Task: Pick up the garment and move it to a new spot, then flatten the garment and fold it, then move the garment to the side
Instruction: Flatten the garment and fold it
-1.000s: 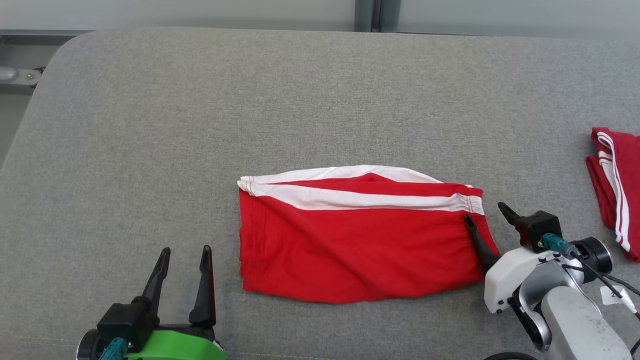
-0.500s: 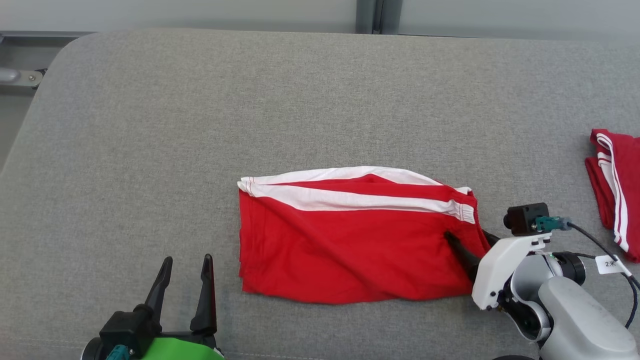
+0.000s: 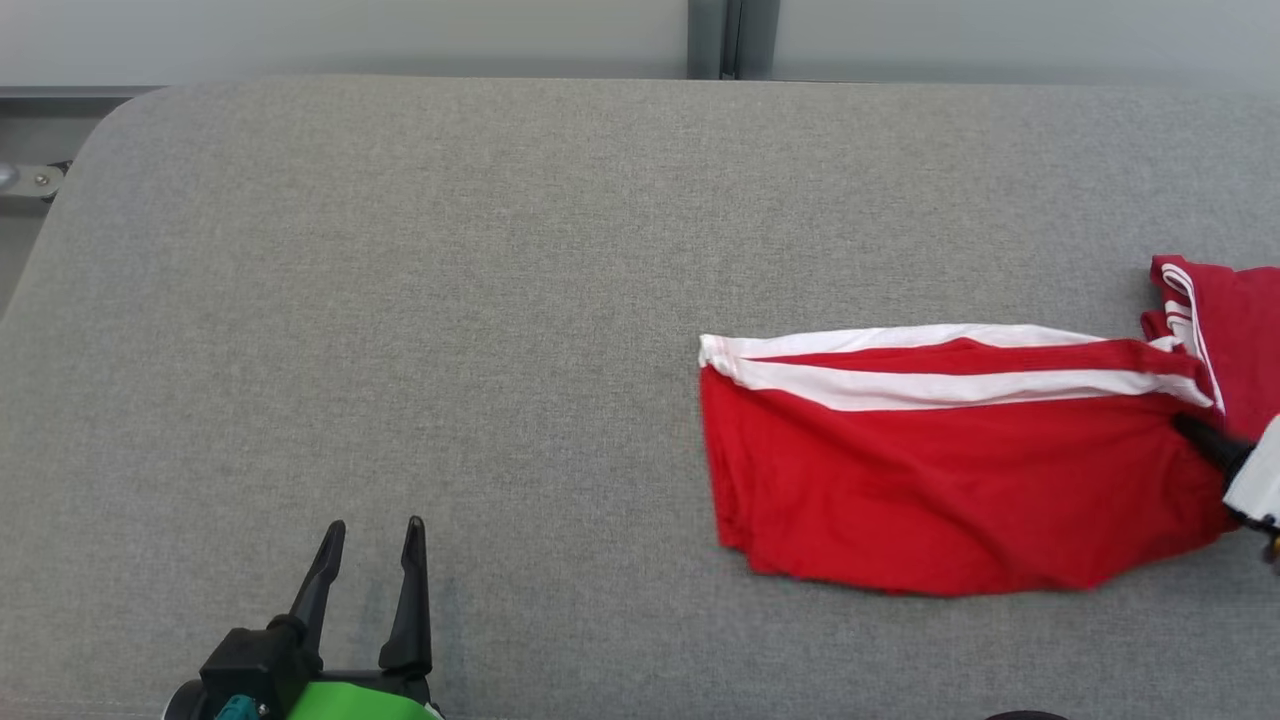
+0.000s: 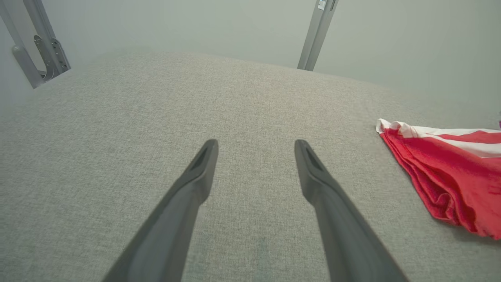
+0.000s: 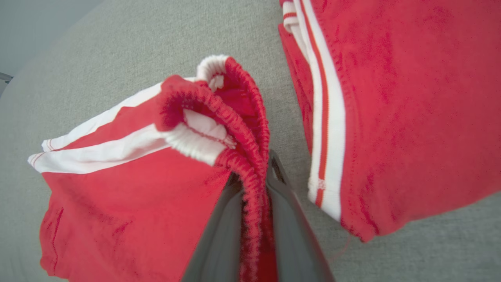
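the left pincer (image 3: 374,524) has dark tapered fingers (image 3: 408,590) above a green cuff (image 3: 360,703).

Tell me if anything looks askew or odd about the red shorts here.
The waistband of the shorts is bunched and curled over where the right gripper pinches it, and that end lies close beside another red garment.

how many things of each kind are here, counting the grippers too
garments: 2, the folded garment and a second garment beside it
grippers: 2, the right gripper shut on the folded garment, the left gripper open
table: 1
total: 5
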Controlling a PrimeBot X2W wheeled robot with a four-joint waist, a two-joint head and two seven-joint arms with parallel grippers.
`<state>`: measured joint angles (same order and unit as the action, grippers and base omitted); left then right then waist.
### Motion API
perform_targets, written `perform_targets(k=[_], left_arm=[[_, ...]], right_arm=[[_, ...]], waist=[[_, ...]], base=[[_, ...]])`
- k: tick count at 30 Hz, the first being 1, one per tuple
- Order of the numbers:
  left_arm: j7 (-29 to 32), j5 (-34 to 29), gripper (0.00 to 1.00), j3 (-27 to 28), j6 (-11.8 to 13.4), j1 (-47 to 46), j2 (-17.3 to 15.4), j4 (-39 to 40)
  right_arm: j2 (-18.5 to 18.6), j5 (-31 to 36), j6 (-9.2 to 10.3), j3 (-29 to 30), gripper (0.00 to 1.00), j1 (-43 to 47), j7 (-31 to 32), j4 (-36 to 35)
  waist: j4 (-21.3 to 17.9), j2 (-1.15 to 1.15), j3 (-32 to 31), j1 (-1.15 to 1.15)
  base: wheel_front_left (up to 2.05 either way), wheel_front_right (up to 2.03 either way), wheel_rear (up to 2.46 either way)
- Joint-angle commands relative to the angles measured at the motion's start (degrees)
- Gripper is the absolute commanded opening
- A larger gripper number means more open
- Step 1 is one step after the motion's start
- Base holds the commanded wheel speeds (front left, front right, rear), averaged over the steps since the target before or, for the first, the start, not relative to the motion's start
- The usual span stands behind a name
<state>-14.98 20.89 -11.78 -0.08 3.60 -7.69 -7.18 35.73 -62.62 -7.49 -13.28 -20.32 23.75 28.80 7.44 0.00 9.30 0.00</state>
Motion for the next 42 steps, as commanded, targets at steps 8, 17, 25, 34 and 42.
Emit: perform_targets(k=[8,17,25,34,42], left_arm=[[-0.2,-2.1,1.00,2.6,-0.4,2.9,0.3,-1.4],[0.5,-4.4,1.00,2.1,1.3,-0.6,-0.6,-4.8],[1.0,-5.1,1.00,0.3,1.4,-2.6,0.0,-7.7],[0.7,-4.7,1.00,-0.2,1.2,-2.7,-0.4,-10.0],[0.4,-4.1,1.00,-0.6,0.9,-3.0,0.2,-11.7]], right_arm=[[0.3,-7.7,0.01,2.5,0.00,3.1,6.8,-16.8],[-13.1,-1.2,0.01,-3.8,0.00,2.3,9.2,-25.2],[-31.1,9.2,0.01,-4.8,0.08,-4.6,2.6,-11.0],[-32.8,5.8,0.01,-11.7,0.00,-8.6,-2.3,-4.2],[-32.8,2.8,0.01,-18.5,0.53,-12.0,-6.9,0.9]], waist=[[-1.9,0.00,-0.2,0.00],[-4.6,0.00,1.8,0.00],[-4.8,0.00,2.2,0.00],[-4.1,0.00,1.9,0.00],[-3.5,0.00,1.0,0.00]], base=[[0.00,0.00,0.00],[0.00,0.00,0.00],[0.00,0.00,0.00],[0.00,0.00,0.00],[0.00,0.00,0.00]])
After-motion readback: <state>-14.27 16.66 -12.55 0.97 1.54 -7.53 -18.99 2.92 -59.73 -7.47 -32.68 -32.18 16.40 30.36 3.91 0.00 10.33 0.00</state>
